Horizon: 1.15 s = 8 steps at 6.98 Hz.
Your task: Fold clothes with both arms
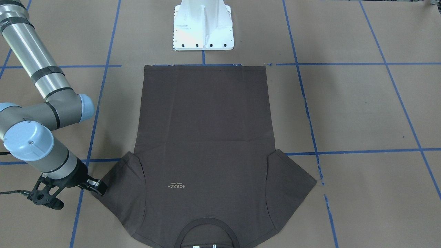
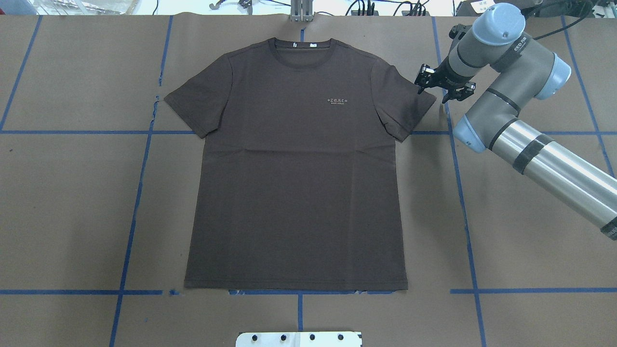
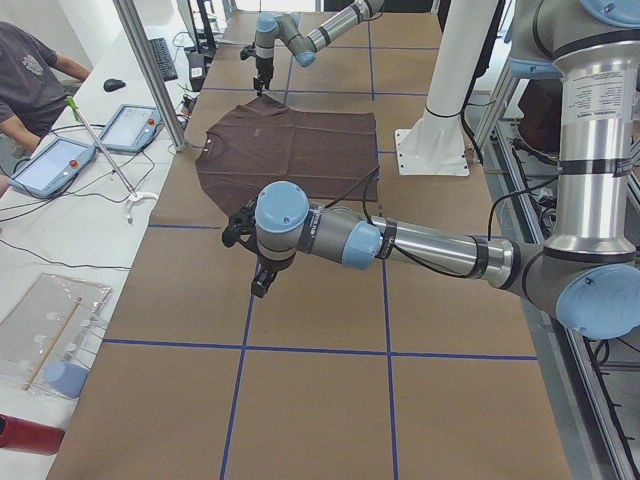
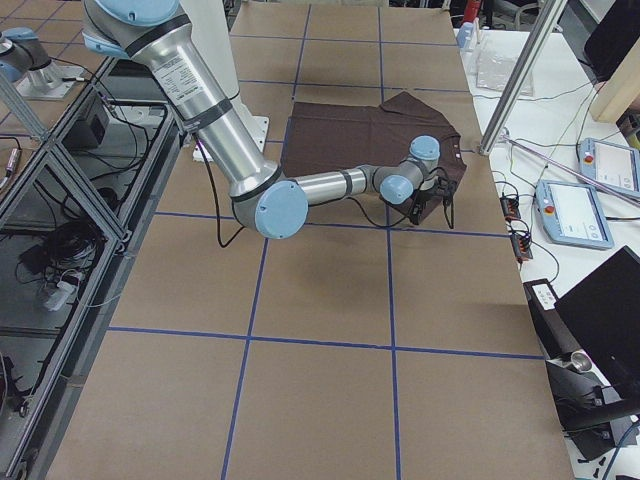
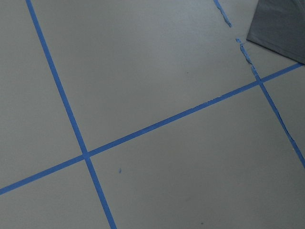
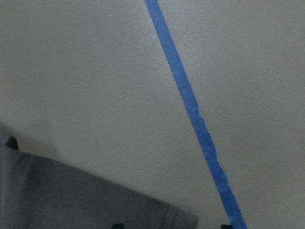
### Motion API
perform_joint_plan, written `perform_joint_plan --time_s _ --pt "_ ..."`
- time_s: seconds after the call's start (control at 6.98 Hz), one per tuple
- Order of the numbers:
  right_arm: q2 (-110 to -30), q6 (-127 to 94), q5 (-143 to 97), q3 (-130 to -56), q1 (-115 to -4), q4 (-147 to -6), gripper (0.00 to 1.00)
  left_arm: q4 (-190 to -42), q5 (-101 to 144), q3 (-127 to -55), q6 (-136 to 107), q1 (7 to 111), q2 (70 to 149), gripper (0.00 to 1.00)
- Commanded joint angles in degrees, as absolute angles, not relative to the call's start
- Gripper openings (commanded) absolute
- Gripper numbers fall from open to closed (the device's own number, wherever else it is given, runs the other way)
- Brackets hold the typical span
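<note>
The dark brown t-shirt (image 2: 294, 183) lies flat and spread out on the table, collar at the far edge and hem toward the robot; it also shows in the front view (image 1: 203, 131). My right gripper (image 2: 439, 89) is open, low at the tip of the shirt's right sleeve (image 1: 117, 179). In the right wrist view the sleeve corner (image 6: 71, 195) lies between the two spread fingertips (image 6: 116, 225). My left gripper (image 3: 255, 255) shows only in the left side view, raised beyond the shirt's left sleeve; I cannot tell whether it is open or shut. The left wrist view shows a sleeve corner (image 5: 281, 24).
The white pedestal base (image 1: 203, 27) stands just behind the shirt's hem. Blue tape lines (image 2: 140, 193) grid the brown table. A side table with tablets (image 3: 50, 165), cables, an aluminium post (image 3: 150, 70) and an operator (image 3: 25, 75) runs along the far edge.
</note>
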<state>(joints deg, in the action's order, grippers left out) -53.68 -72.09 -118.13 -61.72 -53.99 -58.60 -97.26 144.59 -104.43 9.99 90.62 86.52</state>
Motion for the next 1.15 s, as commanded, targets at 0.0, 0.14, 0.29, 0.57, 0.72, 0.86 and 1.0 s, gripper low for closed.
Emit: perform_joint_plan --time_s 0.0,0.14,0.29,0.57,0.72,0.86,1.0 --pt "-53.6 -72.0 -117.7 -60.9 -53.8 -58.6 0.67 -97.3 144.6 -104.5 9.9 90.6 86.5 1.00" --pt "-53.6 -71.9 -117.7 -60.7 -53.8 -58.6 0.66 -97.3 144.6 -104.4 10.0 90.6 86.5 1.00" --pt "-53.5 -72.0 -117.7 -60.6 -53.8 -58.6 0.61 -97.3 144.6 -104.4 10.0 90.6 86.5 1.00" --pt "-53.5 -71.7 -117.7 -60.5 -53.8 -58.6 0.13 -97.4 144.6 -104.4 10.0 90.6 86.5 1.00" --pt "-53.5 -71.5 -117.8 -60.5 -53.7 -58.6 0.00 -97.4 144.6 -104.4 10.0 90.6 86.5 1.00" --pt "-53.5 -71.5 -117.9 -60.7 -53.7 -58.5 0.00 -97.4 144.6 -104.3 10.0 90.6 86.5 1.00" --pt "-52.7 -71.7 -117.9 -61.3 -53.7 -58.4 0.00 -97.3 144.6 -104.3 10.0 90.7 86.5 1.00"
